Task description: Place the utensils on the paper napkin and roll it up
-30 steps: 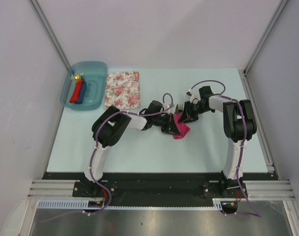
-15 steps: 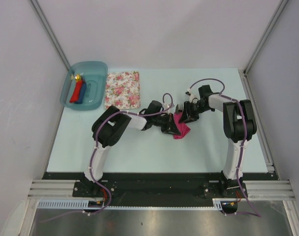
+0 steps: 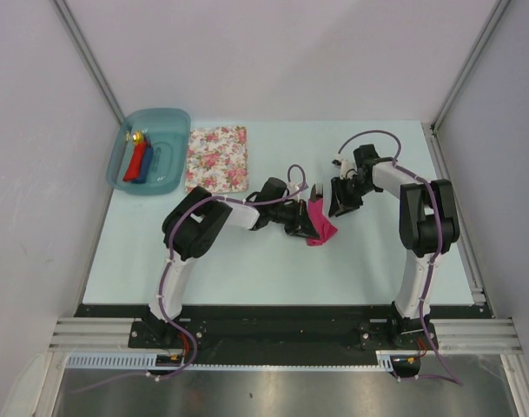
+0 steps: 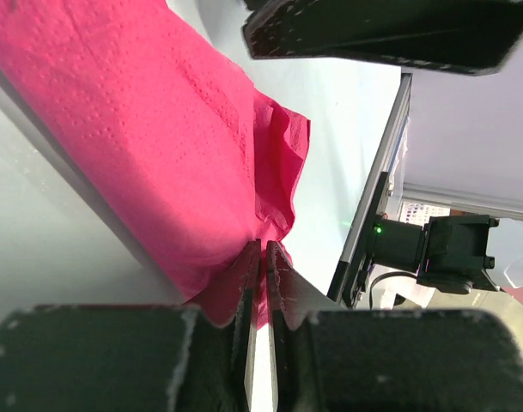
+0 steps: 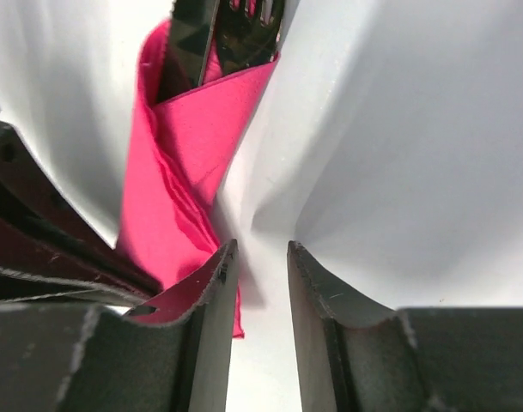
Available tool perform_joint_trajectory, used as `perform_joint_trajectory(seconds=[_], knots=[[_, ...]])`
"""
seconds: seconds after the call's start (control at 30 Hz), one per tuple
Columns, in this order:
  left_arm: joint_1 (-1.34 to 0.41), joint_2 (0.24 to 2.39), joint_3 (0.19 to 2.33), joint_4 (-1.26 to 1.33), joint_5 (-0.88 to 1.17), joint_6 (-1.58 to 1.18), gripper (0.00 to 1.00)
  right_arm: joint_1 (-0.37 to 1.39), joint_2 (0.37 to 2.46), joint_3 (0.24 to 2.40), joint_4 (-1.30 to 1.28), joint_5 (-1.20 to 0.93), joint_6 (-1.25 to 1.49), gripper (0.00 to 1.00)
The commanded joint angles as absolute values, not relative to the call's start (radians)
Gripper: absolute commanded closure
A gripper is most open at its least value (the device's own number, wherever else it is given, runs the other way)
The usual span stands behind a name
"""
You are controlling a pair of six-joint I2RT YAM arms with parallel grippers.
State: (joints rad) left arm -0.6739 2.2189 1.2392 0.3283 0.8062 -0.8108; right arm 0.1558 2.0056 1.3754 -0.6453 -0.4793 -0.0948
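Slim dark utensils (image 5: 227, 34) wrapped in paper napkin (image 5: 179, 172).
Thin embossed magenta fold clenched in left tool (image 4: 263, 262); right tool (image 5: 261, 283) released, jaws apart.

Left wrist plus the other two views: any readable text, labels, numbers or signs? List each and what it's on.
No legible text in any view.
Left wrist: a pale panel at the right edge carries fine print, too small and blurred to read.
The napkin has embossed dots only, no print.
The cloth has a rose pattern, no words.
The rolls in the bin show no label I can read.
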Motion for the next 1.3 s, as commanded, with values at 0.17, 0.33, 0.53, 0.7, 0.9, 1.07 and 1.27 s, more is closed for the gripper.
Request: perform_joint_trajectory(seconds=[0.17,0.33,0.53,0.7,0.9,1.07,1.27], knots=[[-0.666,2.249,1.229,0.273,0.784,-0.788,0.87,0.149,1.950,1.419,-0.649,-0.730,0.080,0.67],[-0.666,2.247,1.229,0.279,0.787,-0.790,0.87,0.152,1.977,1.338,-0.629,-0.736,0.097,0.70],[-0.666,2.247,1.226,0.287,0.787,-0.793,0.87,0.159,1.994,1.270,-0.646,-0.583,0.028,0.72],[-0.664,2.249,1.226,0.290,0.785,-0.796,0.87,0.170,1.988,1.267,-0.670,-0.485,-0.044,0.75],[-0.666,2.249,1.227,0.285,0.784,-0.793,0.88,0.193,1.948,1.302,-0.698,-0.469,-0.071,0.76],[-0.666,2.247,1.224,0.278,0.779,-0.784,0.89,0.195,1.885,1.353,-0.673,-0.598,-0.005,0.75],[-0.667,2.241,1.220,0.275,0.779,-0.781,0.90,0.204,1.841,1.316,-0.569,-0.722,0.164,0.74]])
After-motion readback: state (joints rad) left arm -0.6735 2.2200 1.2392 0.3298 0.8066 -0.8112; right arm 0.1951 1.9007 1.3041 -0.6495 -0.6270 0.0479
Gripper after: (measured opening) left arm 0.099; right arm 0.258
